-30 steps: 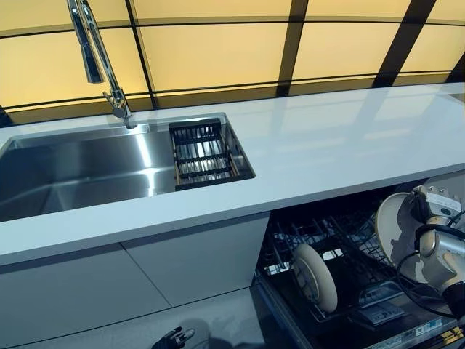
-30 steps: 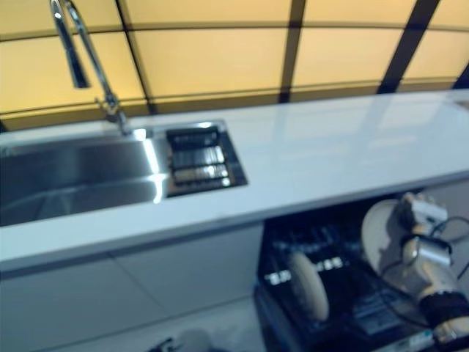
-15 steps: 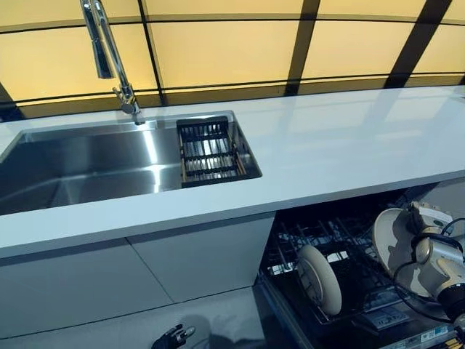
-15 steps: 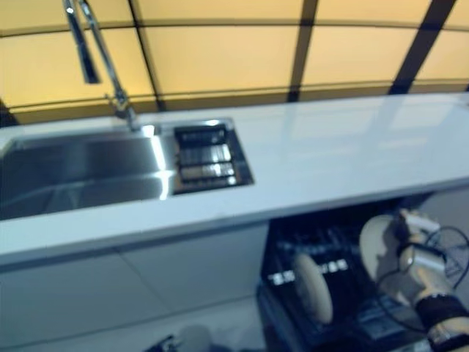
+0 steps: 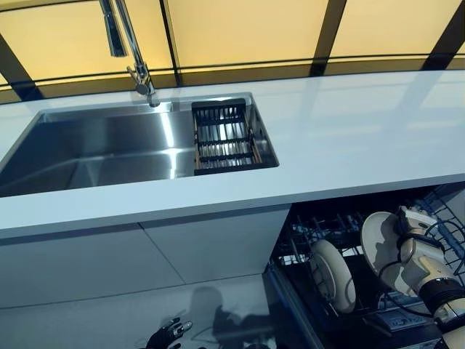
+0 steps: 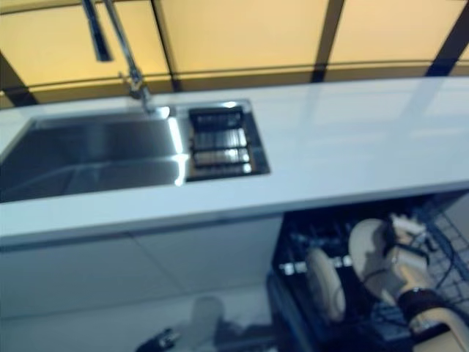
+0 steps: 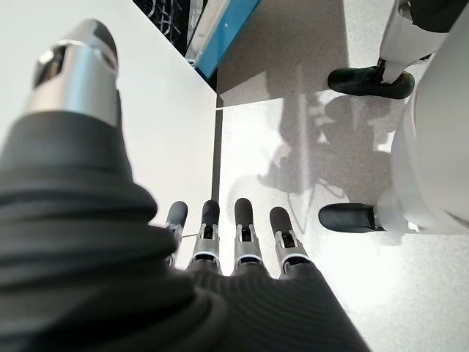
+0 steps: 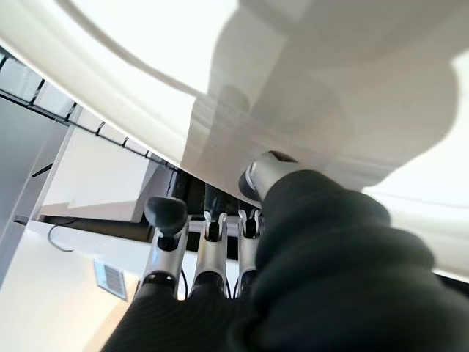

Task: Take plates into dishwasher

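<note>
We see two cream-white round plates in the open dishwasher [image 5: 320,240] under the table. One plate [image 5: 333,275] stands on edge in the dark wire lower rack [image 5: 305,236]. The second plate [image 5: 379,243] is upright just beside it, pinched at its rim by the right robot hand [image 5: 411,227].

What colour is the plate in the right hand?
Cream-white plate, plain, clearest in the left eye view, held by the right hand.

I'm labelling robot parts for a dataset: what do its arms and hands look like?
Silver-grey arms. Each hand, left hand and right hand, has silver fingers with dark tips, plus a dark ribbed cover over the back and wrist.
</note>
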Tool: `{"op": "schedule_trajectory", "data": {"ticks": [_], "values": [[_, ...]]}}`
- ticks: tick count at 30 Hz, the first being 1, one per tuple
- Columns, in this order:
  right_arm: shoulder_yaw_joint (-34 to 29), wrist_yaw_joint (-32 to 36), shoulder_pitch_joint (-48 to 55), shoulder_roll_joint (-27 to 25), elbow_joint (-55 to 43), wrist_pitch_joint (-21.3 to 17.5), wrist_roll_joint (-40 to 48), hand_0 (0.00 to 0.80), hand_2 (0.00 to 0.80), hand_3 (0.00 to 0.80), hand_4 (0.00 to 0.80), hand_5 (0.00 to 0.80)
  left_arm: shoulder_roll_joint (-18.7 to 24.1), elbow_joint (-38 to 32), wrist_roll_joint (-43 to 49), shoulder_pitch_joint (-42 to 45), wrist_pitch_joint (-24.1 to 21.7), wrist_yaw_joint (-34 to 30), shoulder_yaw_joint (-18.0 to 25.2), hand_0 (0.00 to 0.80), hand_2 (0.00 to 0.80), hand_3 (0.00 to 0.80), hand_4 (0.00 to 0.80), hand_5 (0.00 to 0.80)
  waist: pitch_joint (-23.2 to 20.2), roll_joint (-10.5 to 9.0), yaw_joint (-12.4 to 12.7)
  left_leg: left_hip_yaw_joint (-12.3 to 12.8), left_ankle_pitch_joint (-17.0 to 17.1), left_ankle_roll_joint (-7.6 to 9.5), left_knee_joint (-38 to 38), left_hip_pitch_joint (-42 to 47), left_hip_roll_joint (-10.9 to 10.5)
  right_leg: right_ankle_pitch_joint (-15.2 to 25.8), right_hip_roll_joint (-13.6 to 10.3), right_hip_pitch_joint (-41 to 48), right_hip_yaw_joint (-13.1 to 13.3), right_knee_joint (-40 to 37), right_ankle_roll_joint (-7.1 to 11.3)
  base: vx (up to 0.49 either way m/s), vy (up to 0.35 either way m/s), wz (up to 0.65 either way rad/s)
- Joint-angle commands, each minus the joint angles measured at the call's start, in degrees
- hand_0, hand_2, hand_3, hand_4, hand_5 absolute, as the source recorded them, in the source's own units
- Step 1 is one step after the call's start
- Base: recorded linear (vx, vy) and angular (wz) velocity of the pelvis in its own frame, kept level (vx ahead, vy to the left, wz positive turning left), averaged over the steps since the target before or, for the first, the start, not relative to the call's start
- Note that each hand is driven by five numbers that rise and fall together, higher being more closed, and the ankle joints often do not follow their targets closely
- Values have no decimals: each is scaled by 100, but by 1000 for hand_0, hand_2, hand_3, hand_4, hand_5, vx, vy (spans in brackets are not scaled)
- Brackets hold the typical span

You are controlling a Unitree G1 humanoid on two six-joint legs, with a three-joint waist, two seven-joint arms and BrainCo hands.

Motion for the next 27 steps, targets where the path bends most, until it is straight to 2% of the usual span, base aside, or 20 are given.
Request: {"op": "schedule_trajectory", "data": {"ticks": [1, 8, 19, 27], "values": [[355, -431, -863, -61, 385, 32, -11, 800, 800, 800, 800, 800, 259, -233, -165, -331, -248, -67, -186, 0, 0, 0, 0, 0, 149, -177, 182, 12, -179, 359, -23, -187, -406, 104, 56, -163, 132, 170, 231, -96, -48, 8], [650, -729, -1364, -307, 908, 77, 45, 800, 800, 800, 800, 800, 407, -497, -465, -431, -338, -44, -260, 0, 0, 0, 0, 0, 500, 51, 246, -33, -34, 340, -23, -507, -441, 143, 63, -436, 87, 196, 196, -103, -39, 3], [873, -866, -1823, -689, 1247, 69, 216, 800, 800, 800, 800, 800, 555, -828, -679, -546, -350, 62, -367, 0, 0, 0, 0, 0, 798, 315, 241, -87, 115, 282, -23, -836, -470, 155, 68, -764, 50, 255, 148, -61, -37, 3], [847, -813, -1801, -751, 1286, 148, 220, 800, 800, 800, 800, 800, 525, -891, -651, -588, -379, 70, -421, 0, 0, 0, 0, 0, 845, 414, 200, -95, 137, 254, -23, -859, -490, 141, 50, -815, 32, 279, 133, -16, 0, 0]]}}
